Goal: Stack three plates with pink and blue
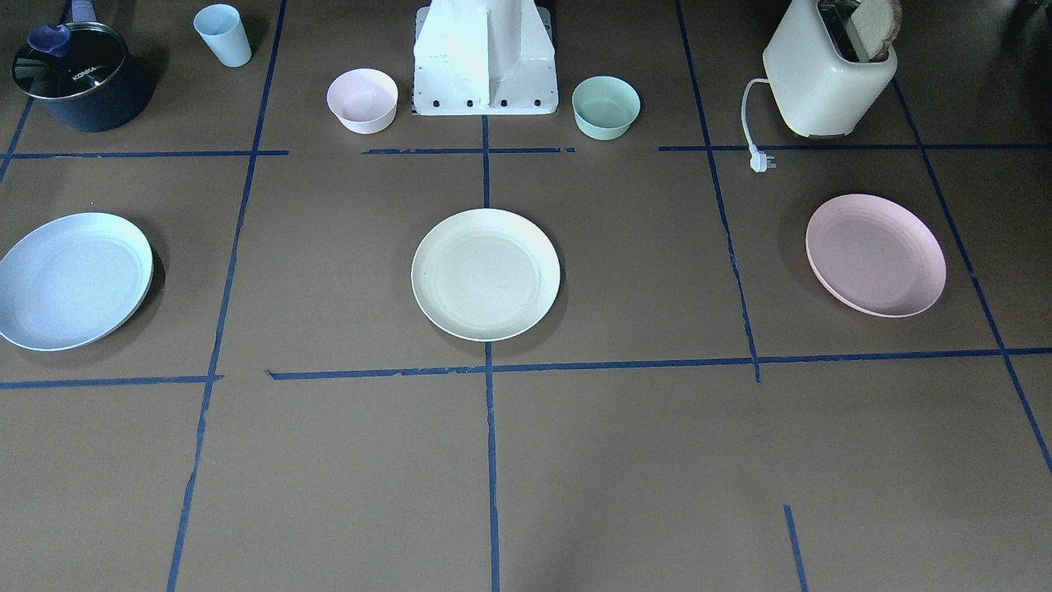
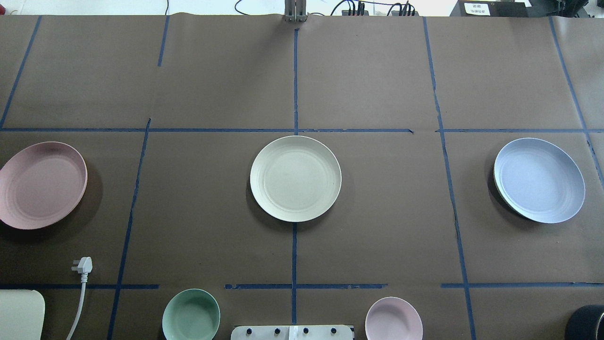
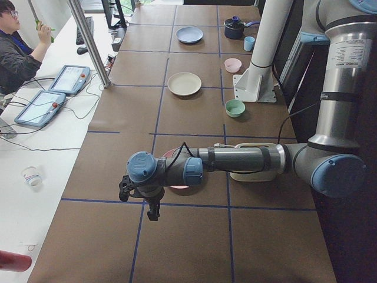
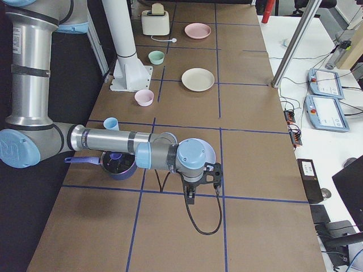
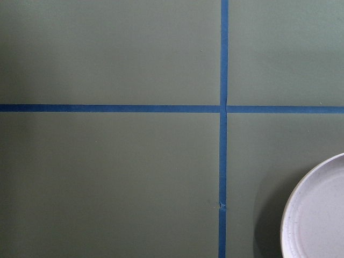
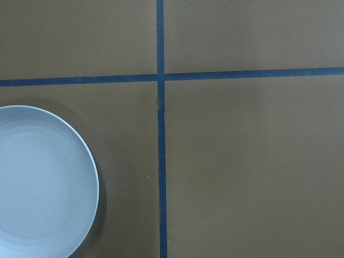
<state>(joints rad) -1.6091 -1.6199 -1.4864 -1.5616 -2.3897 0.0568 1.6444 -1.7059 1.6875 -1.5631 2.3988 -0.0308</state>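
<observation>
Overhead and front views oppose, steeply down on bench point(image 2: 377, 212), sharing cream plate point(image 2: 295, 178). Side views look lengthwise from each end. Wrist views close, straight down.

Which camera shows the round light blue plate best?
Overhead exterior: the round matte light blue plate shows whole and unobstructed. Front-facing and right wrist views crop it, exterior left shows it small, and in exterior right the right arm hides most of it.
</observation>
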